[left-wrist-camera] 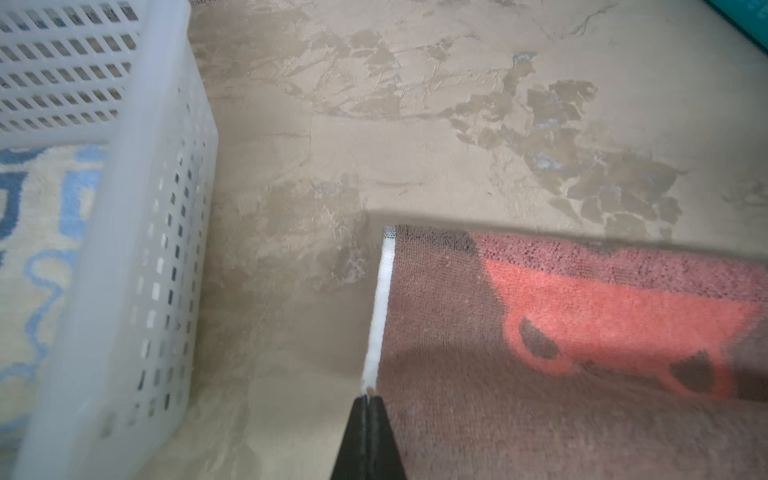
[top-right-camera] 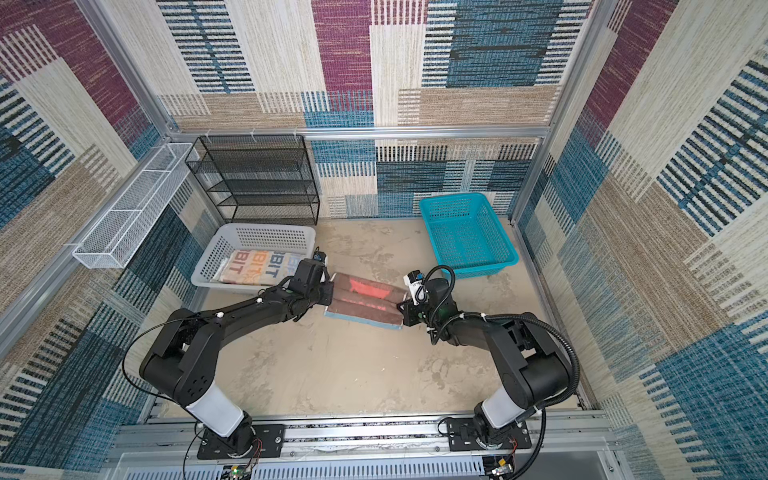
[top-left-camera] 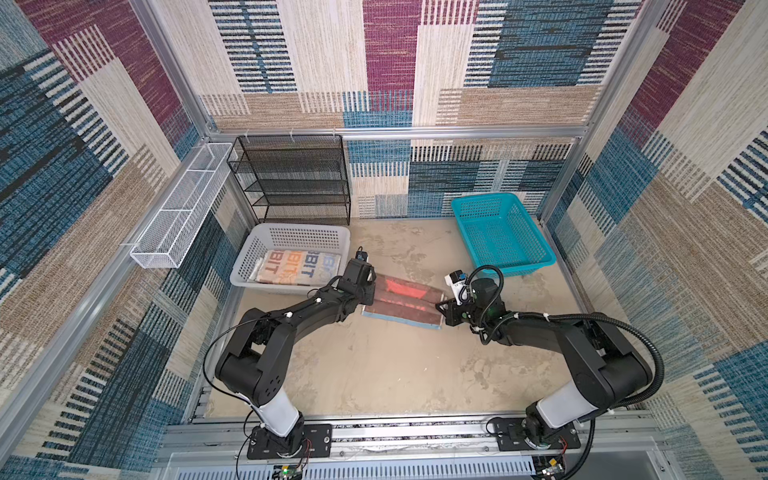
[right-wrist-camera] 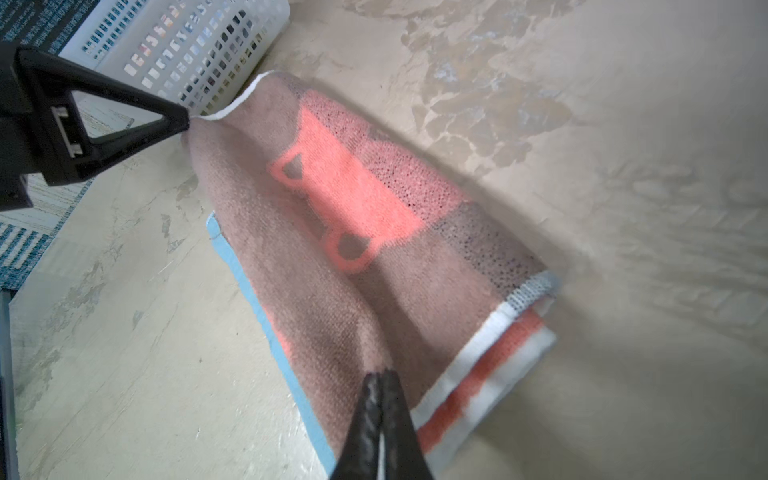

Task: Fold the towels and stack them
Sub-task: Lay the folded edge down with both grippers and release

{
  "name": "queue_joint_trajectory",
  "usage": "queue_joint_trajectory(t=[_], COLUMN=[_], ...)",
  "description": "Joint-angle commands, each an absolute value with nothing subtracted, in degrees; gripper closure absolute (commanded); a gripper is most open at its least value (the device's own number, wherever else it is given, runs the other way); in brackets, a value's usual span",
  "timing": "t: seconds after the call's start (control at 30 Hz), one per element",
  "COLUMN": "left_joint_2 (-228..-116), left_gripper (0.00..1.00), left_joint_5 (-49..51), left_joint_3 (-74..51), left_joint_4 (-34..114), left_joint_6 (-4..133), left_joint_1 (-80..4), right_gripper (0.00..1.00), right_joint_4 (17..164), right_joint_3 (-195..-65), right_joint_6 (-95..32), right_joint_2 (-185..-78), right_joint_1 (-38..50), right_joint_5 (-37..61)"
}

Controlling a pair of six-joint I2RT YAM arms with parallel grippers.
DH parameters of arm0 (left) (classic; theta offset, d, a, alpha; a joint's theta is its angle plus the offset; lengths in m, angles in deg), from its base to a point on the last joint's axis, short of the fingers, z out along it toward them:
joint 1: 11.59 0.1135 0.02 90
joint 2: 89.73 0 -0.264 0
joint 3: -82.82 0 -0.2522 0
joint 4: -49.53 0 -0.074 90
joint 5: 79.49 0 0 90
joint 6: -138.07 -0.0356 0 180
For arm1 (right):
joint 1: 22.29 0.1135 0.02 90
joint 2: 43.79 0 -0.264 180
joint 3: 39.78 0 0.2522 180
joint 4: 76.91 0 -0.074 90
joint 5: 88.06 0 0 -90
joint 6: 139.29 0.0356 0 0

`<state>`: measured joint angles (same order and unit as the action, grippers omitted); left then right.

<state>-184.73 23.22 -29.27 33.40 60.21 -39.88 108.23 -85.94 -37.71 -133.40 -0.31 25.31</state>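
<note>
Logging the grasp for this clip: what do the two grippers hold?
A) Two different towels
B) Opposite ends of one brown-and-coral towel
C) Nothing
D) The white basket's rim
B: the wrist views show the left gripper and the right gripper each pinched shut on an end of the same brown-and-coral towel.
</note>
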Motion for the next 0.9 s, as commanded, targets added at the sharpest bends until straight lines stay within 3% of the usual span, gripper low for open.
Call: queue_joint_trajectory(t=[0.0,0.47,0.77,0.87], left_joint_2=[-182.89,-176.11,-179.91,-180.02], left_gripper=[1.00,1.00,0.99,0.66], left_joint_5=[24.87,25.12,22.96,23.05], left_joint_3=[-31.57,-33.40,-39.74,-41.19], left_joint_4=[35.20,33.40,36.87,37.24], left_joint_6=[62.89,64.43,69.55,70.69], left_joint_1=[-40.14,-40.68,-41.68,-41.99], right_gripper=[1.00,1.00,0.97,0.86], right_joint_4=[109.34,105.11,107.54,107.63], right_joint_3=[-84.69,-83.11,-80.34,-79.92], right_joint_6=[-36.08,-36.73,-35.55,-35.27], right_joint_2=[-133.00,-126.00,-130.58,-130.58], right_joint_1=[0.08,1.24,2.52,2.58], right_joint_5=[24.13,24.68,25.93,26.48])
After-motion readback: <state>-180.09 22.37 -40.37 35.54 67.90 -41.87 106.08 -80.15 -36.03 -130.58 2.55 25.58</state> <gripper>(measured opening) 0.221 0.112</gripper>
